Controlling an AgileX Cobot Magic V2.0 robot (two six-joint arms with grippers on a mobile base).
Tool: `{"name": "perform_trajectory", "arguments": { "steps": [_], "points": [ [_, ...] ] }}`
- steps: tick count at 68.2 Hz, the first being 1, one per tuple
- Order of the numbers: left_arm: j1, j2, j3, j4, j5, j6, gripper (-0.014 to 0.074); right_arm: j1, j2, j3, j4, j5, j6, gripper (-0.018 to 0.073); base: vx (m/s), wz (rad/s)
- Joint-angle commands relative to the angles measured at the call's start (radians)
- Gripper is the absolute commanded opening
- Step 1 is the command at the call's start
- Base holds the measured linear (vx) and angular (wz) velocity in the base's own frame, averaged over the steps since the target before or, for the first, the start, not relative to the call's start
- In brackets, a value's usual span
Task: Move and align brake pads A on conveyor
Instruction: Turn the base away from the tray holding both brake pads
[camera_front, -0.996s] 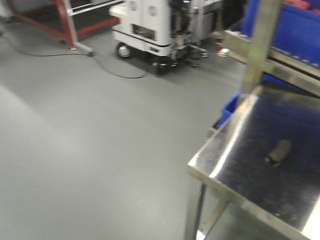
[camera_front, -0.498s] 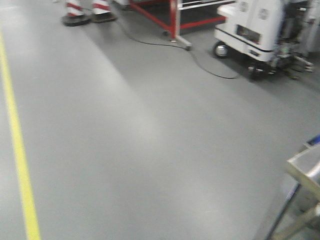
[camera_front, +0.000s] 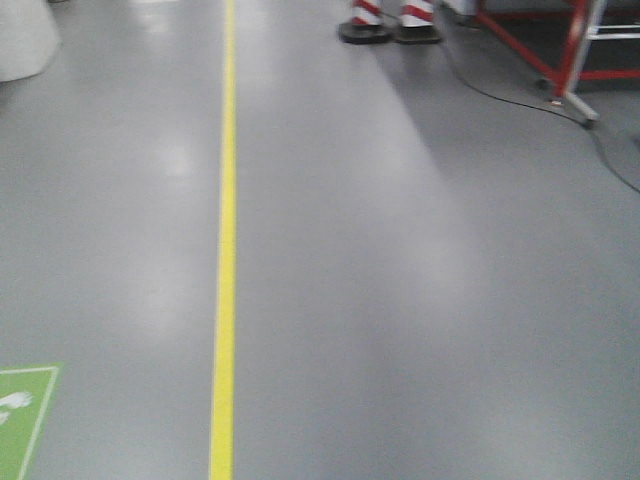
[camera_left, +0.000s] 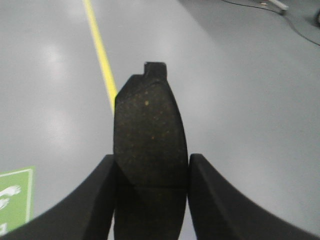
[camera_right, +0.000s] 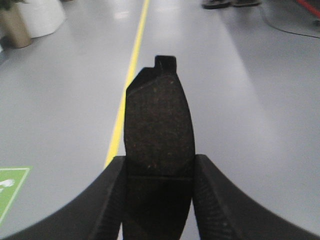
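You're on a factory or workshop floor: sealed grey floor (camera_front: 400, 300), yellow lane line (camera_left: 100, 55) running ahead of your left gripper (camera_left: 151, 165), just to its left. Green footprint marking (camera_left: 15, 200) sits low on its left. Far ahead and right are red-white striped post bases (camera_front: 390, 22), a red metal frame (camera_front: 575, 45) and a loose cable (camera_front: 510, 95).

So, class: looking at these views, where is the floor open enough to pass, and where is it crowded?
Open: the wide grey floor between the yellow line and the red frame, and the strip left of the line above the green floor marking. Crowded: top right, with striped cone bases, the frame and a cable.
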Motion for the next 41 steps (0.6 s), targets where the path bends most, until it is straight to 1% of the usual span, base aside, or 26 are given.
{"name": "perform_trajectory", "arguments": {
  "steps": [1, 9, 17, 41],
  "points": [
    [-0.001, 0.006, -0.028, -0.007, -0.087, -0.011, -0.0006, -0.007, 0.009, -0.029, -0.005, -0.094, -0.005, -0.0007, 0.00, 0.70],
    [-0.001, 0.006, -0.028, -0.007, -0.087, -0.011, -0.0006, -0.007, 0.009, -0.029, -0.005, -0.094, -0.005, -0.0007, 0.02, 0.61],
    [-0.001, 0.006, -0.028, -0.007, -0.087, -0.011, -0.0006, -0.007, 0.009, -0.029, -0.005, -0.094, -0.005, -0.0007, 0.06, 0.43],
    [-0.001, 0.006, -0.028, -0.007, -0.087, -0.011, -0.0006, -0.007, 0.009, -0.029, -0.005, -0.094, -0.005, -0.0007, 0.15, 0.23]
  ]
}}
